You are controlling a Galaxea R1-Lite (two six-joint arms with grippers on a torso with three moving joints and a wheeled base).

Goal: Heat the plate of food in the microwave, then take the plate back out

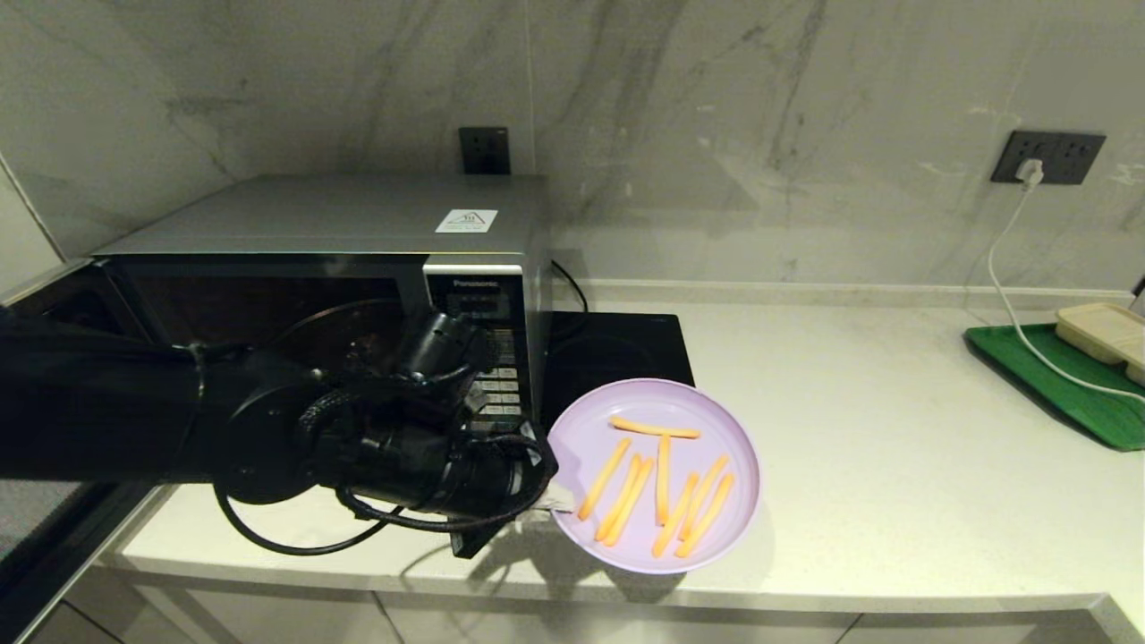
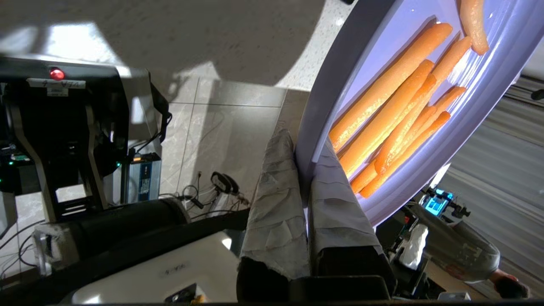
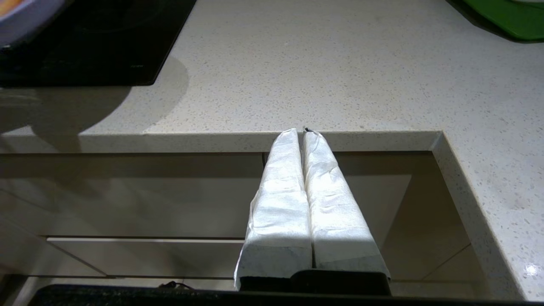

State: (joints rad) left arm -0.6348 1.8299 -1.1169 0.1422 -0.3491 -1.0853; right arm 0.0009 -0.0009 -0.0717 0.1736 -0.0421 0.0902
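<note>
The lilac plate (image 1: pixel 581 429) with several orange fries (image 1: pixel 662 487) hangs tilted just above the counter's front edge, right of the microwave (image 1: pixel 322 219). My left gripper (image 1: pixel 550 505) is shut on the plate's left rim. In the left wrist view the two wrapped fingers (image 2: pixel 276 191) pinch the rim (image 2: pixel 323 85), with the fries (image 2: pixel 391 110) just beyond. The microwave's door looks swung open to the left, and a round turntable (image 1: pixel 340 326) shows inside. My right gripper (image 3: pixel 301 131) is shut on nothing, parked out past the counter's front edge, out of the head view.
A flat black cooktop (image 1: pixel 617 353) lies behind the plate, beside the microwave's keypad (image 1: pixel 501 376). At the far right a green tray (image 1: pixel 1055 380) bears a beige compartment tray (image 1: pixel 1105 331). A white cable (image 1: pixel 1011 295) runs from a wall socket (image 1: pixel 1047 159).
</note>
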